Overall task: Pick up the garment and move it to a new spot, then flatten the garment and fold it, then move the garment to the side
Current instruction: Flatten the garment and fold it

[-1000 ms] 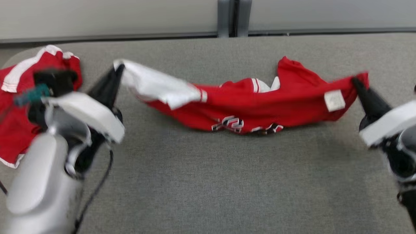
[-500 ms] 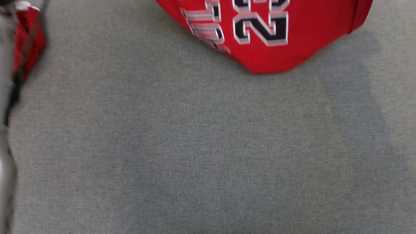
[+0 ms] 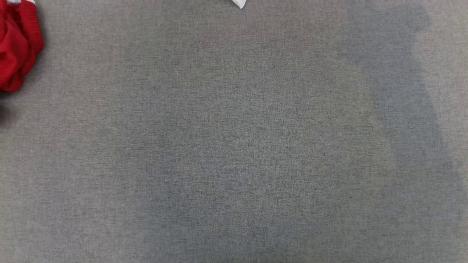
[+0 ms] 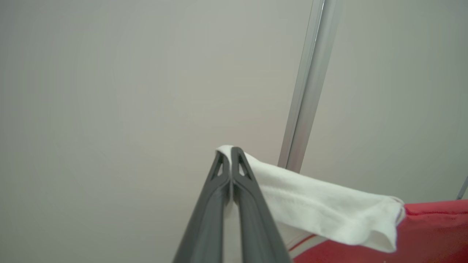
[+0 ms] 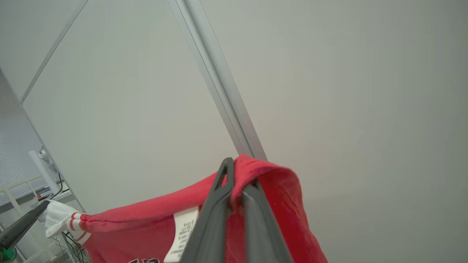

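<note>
Red cloth of the shirt point(image 5: 281, 193) is pinched at one thin corner by your right gripper point(image 5: 237, 177), and its white sleeve point(image 4: 310, 204) is caught at the very edge by your left gripper point(image 4: 229, 151). The likeliest trouble is therefore a slip. Both holds sit close to the hem, and a sharp tug as you stretch the shirt or bring it down could pull a corner free and leave it dangling from one arm. The shirt also sags between your two arms, so laying it down slack would probably bunch it into creases and make flattening harder. A second red garment point(image 3: 16, 44) lies at the left edge of the grey table point(image 3: 234, 146); setting down too far that way could tangle the two. Both grippers are closed almost fully, fingers nearly meeting with nothing but fabric between them. The shirt hangs in the air before a pale wall point(image 4: 109, 91), above the table, and what looks like a white tip point(image 3: 239, 3) of it pokes in at the top edge of the head view
</note>
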{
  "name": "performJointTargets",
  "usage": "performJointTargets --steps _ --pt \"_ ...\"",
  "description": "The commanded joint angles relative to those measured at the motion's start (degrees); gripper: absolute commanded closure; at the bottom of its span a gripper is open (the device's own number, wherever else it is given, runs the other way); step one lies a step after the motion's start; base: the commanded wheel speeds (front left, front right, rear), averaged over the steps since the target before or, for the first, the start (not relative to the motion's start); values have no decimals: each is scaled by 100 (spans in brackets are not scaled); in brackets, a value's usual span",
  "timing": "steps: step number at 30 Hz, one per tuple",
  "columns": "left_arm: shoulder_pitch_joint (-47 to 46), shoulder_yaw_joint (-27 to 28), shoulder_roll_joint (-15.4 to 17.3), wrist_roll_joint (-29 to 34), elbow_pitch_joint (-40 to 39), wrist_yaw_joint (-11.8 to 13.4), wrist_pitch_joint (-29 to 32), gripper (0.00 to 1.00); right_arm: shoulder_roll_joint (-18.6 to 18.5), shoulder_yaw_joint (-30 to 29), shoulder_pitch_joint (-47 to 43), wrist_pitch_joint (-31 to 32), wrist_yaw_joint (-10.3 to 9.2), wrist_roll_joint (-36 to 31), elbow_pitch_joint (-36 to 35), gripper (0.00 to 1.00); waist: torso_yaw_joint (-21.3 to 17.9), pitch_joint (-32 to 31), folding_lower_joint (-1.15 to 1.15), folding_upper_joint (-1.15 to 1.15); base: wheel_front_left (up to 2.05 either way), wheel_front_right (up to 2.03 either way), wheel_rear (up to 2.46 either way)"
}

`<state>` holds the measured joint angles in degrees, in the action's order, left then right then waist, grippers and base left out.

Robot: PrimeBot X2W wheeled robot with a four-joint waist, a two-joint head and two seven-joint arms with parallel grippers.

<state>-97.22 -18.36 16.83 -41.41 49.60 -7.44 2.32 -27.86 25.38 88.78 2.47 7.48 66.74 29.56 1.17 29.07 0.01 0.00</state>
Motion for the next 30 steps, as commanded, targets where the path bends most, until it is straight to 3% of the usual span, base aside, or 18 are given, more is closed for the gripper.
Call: performJointTargets --steps 1,9,18,30 --pt "-62 -50 60 -105 40 -2 -15 100 -59 92 13 -16 3 71 36 100 10 -32 -1 0 0 0 0" --pt "673 -855 318 -586 102 -3 383 100 -296 901 -834 69 2 518 43 100 2 -301 -1 0 0 0 0" --pt "2571 -1864 918 -1542 -667 -3 1813 100 -582 1854 -2546 174 3 1277 -493 100 -26 -1105 -1 0 0 0 0" --pt "4920 -2472 2054 -2956 -2635 99 3944 100 -1287 2968 -3901 1575 3 2050 -1308 100 -123 -2108 -1 0 0 0 0"
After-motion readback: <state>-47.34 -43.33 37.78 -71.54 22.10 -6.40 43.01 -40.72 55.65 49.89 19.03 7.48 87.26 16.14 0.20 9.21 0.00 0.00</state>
